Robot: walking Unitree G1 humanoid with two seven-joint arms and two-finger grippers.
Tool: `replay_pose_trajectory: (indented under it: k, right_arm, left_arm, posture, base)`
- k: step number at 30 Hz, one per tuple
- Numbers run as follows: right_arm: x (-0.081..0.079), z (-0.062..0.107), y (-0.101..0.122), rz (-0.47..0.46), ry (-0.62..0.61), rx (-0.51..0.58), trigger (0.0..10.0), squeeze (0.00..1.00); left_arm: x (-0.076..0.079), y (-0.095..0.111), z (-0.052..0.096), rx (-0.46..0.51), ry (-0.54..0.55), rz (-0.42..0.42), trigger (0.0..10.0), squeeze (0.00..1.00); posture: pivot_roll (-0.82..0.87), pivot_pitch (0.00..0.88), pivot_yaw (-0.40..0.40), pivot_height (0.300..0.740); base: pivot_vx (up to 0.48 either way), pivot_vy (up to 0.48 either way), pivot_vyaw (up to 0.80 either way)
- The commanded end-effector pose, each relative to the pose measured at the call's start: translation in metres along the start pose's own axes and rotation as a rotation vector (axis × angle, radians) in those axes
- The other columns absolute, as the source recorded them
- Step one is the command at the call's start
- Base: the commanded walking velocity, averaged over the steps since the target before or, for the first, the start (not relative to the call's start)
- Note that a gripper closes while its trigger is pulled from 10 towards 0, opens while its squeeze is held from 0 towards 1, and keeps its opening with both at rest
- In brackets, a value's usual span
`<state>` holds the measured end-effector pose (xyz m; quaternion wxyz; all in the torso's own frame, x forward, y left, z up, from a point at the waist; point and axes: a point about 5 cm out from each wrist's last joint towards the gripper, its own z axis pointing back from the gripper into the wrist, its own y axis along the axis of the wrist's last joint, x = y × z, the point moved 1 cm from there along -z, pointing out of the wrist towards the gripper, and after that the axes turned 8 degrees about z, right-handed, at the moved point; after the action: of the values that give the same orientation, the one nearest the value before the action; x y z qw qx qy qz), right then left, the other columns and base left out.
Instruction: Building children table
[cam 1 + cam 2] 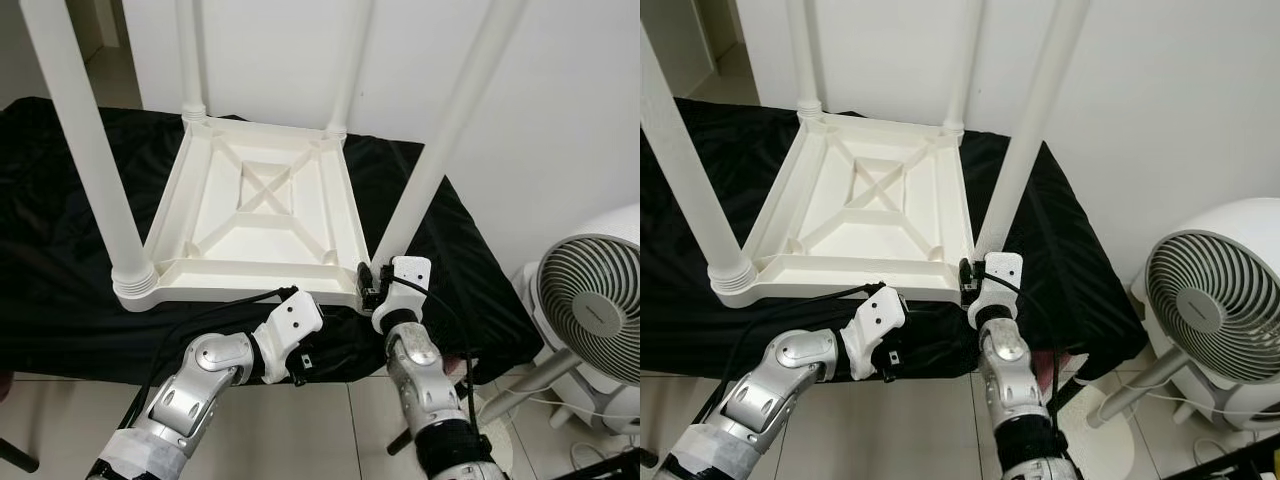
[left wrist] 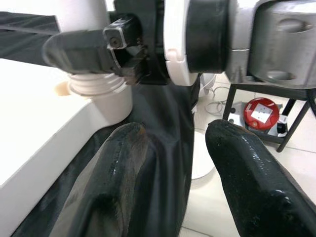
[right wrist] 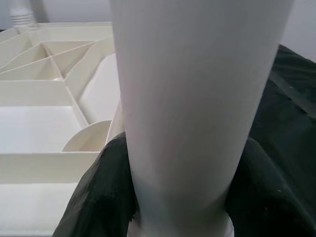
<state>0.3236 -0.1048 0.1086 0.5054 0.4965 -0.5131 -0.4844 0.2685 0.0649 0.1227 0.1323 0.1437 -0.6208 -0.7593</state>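
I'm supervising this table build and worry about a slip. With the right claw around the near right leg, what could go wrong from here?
The right claw grips the near right leg low at its socket, so the long leg could lever sideways.

The upturned tabletop sits near the edge of the black cloth; a push might slide it off.

The open left claw hangs below that edge, steadying nothing.

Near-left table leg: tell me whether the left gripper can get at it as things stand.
Probably yes. The left gripper hangs open below the tabletop's front edge, holding nothing; open space separates it from the near-left leg.
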Motion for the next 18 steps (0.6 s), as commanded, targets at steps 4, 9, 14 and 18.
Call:
replay_pose_trajectory:
  k: [4, 9, 14, 18]
  right_arm:
    - [0.017, 0.011, -0.015, 0.0, -0.07, -0.08, 10.0, 0.0]
    - [0.019, 0.009, -0.011, -0.019, -0.045, -0.061, 10.0, 1.0]
    - [0.026, 0.007, -0.008, -0.013, 0.021, -0.03, 10.0, 1.0]
    - [0.034, 0.007, -0.015, 0.055, 0.119, -0.056, 10.0, 0.64]
  left_arm:
    - [0.001, 0.0, -0.001, -0.006, 0.007, -0.006, 10.0, 0.0]
    - [-0.001, 0.002, -0.002, -0.004, 0.011, -0.013, 10.0, 0.0]
    - [-0.002, 0.002, -0.001, -0.004, 0.013, -0.015, 10.0, 0.0]
    - [-0.002, 0.001, -0.001, -0.007, 0.013, -0.017, 10.0, 0.0]
  posture:
    - [0.08, 0.0, -0.137, 0.74]
    - [0.09, 0.0, -0.139, 0.74]
    - [0.09, 0.0, -0.139, 0.74]
    - [0.09, 0.0, -0.138, 0.74]
  base:
    - [0.0, 0.0, 0.0]
    - [0.0, 0.0, 0.0]
    - [0.0, 0.0, 0.0]
    - [0.0, 0.0, 0.0]
